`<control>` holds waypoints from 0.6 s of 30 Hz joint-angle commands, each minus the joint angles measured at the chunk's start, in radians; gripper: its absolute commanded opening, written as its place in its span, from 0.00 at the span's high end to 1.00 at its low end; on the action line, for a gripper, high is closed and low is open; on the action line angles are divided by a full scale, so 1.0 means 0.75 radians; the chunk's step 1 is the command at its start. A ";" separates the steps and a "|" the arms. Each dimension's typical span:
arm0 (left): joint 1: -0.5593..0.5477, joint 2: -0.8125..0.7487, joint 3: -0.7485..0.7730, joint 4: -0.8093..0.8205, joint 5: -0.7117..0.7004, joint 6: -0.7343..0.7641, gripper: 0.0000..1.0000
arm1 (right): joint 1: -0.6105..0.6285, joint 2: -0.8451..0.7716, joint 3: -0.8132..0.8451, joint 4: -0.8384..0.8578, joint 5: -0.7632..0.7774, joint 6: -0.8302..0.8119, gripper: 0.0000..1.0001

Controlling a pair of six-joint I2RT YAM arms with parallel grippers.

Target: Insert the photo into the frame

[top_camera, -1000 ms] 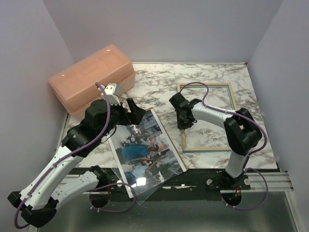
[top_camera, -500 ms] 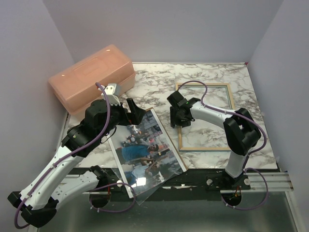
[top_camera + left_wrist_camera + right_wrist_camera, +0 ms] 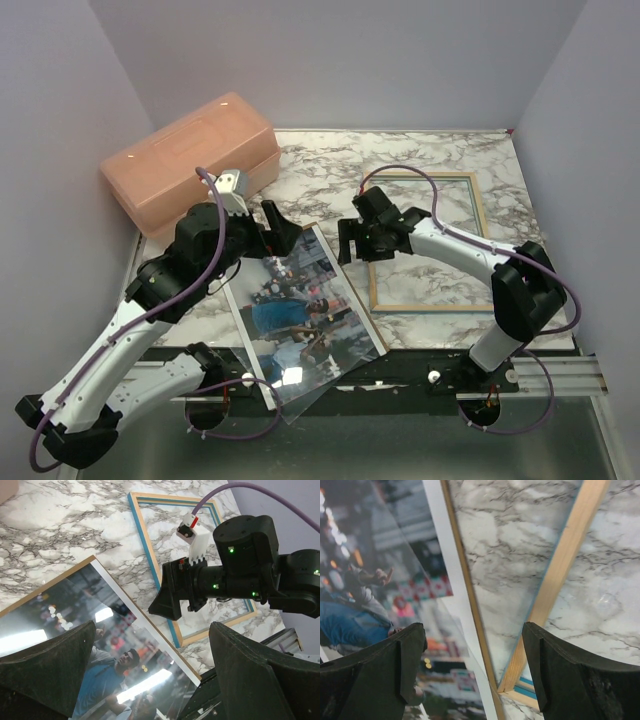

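The photo (image 3: 300,310) lies ungripped; left tool (image 3: 152,647) and right tool (image 3: 474,635) gape wide, empty.

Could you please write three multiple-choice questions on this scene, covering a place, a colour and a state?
1. Seen from above, the frame lies: A) right of the photo B) on it C) left of it
2. What colour is the lidded box? A) green B) salmon pink C) black
3. How is the right gripper? A) shut on the photo B) shut, empty C) open, empty
Answers: 1 A, marble table shows between them; 2 B, clear from above; 3 C, its fingers stand apart, holding nothing.
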 commanded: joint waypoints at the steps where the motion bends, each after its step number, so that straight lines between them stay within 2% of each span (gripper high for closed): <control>1: 0.017 0.070 0.082 -0.089 0.023 -0.046 0.01 | 0.038 -0.017 -0.053 0.043 -0.160 -0.057 0.13; 8: 0.125 0.256 0.062 -0.141 0.190 -0.106 0.01 | 0.061 -0.018 -0.139 0.059 -0.222 -0.056 0.13; 14: 0.318 0.305 -0.191 0.071 0.494 -0.214 0.01 | 0.091 -0.035 -0.193 0.058 -0.262 -0.049 0.13; 18: 0.381 0.335 -0.250 0.024 0.467 -0.202 0.01 | 0.112 -0.015 -0.211 0.039 -0.245 -0.053 0.13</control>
